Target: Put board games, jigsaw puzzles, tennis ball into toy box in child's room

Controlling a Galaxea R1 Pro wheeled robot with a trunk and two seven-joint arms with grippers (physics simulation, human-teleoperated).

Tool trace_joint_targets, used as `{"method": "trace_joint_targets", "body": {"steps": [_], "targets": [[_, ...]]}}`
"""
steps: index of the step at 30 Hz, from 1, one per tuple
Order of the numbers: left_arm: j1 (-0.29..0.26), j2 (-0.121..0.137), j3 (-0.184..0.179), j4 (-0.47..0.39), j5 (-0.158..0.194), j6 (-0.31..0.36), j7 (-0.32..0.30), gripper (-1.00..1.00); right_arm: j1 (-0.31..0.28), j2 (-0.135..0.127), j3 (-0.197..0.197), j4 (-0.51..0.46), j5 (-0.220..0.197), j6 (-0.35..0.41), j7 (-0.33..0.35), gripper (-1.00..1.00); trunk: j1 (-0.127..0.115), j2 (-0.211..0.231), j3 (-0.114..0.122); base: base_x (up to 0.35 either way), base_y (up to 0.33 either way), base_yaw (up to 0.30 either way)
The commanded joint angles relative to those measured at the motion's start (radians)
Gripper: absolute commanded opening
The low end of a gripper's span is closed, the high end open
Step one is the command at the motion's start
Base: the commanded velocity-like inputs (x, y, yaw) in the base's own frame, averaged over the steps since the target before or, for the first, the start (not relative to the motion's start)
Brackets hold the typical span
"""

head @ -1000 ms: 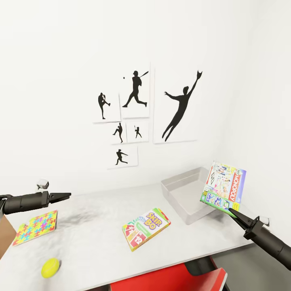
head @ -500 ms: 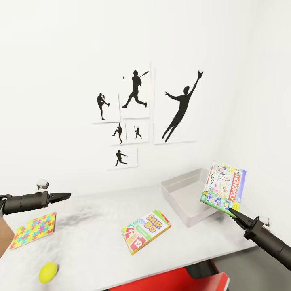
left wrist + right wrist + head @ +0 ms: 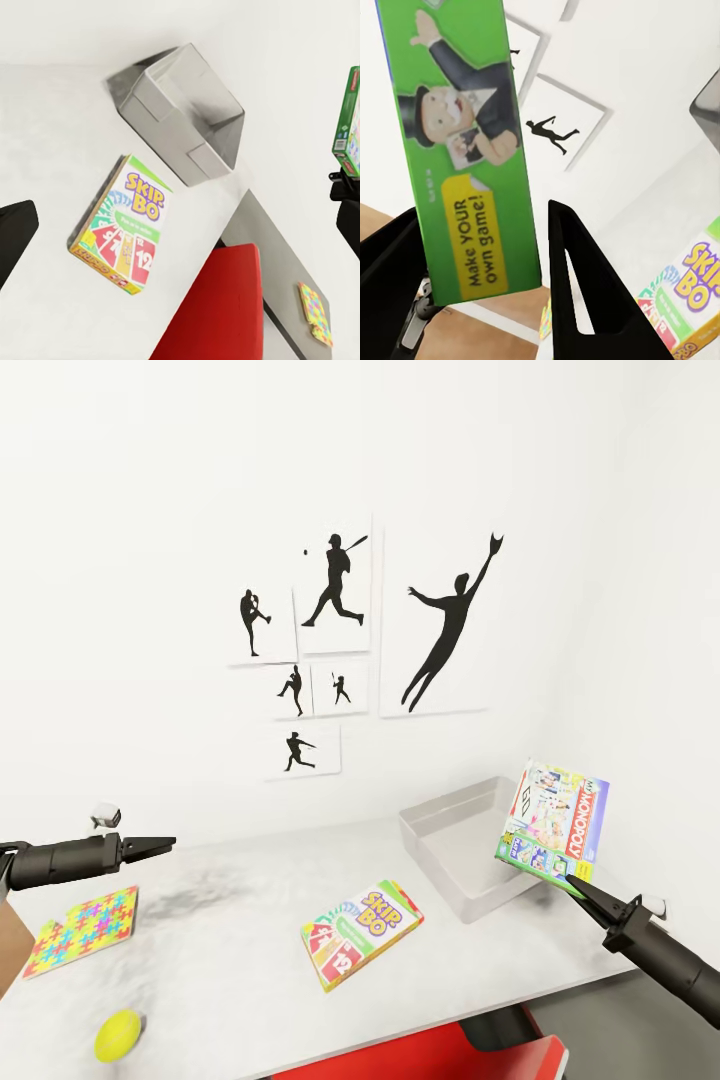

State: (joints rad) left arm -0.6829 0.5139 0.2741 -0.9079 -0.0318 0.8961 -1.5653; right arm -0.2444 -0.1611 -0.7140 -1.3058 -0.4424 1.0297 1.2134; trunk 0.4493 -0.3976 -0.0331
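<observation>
**Bright, even light; crisp render with soft shadows**

All three views are bright and evenly lit, with no visible lamp and no glare. The white wall [image 3: 150,510] is near washed out. Shadows are soft: a grey smudge on the counter [image 3: 230,960], a darker patch beside the toy box [image 3: 187,112]. Edges stay sharp throughout, without motion blur. In the right wrist view the close Monopoly box [image 3: 472,150] looks stretched by perspective.

A glossy red chair [image 3: 440,1050] sits tucked under the near edge, its seat partly hidden.
</observation>
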Motion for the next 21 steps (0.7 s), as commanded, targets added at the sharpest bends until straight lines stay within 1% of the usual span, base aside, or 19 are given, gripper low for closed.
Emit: {"method": "trace_joint_targets", "body": {"steps": [1,21], "targets": [[-0.001,0.0,0.001,0.0,-0.004,0.011,-0.005,1.0,-0.001,0.0,-0.001,0.0,0.001,0.004,0.003,-1.0,0.001,-0.002,-0.002,0.0,0.0,0.0],[0.0,0.001,0.002,0.0,-0.004,0.011,-0.005,1.0,-0.001,0.001,0.007,0.0,0.004,0.001,-0.002,-1.0,0.001,-0.002,-0.002,0.0,0.0,0.0]]}}
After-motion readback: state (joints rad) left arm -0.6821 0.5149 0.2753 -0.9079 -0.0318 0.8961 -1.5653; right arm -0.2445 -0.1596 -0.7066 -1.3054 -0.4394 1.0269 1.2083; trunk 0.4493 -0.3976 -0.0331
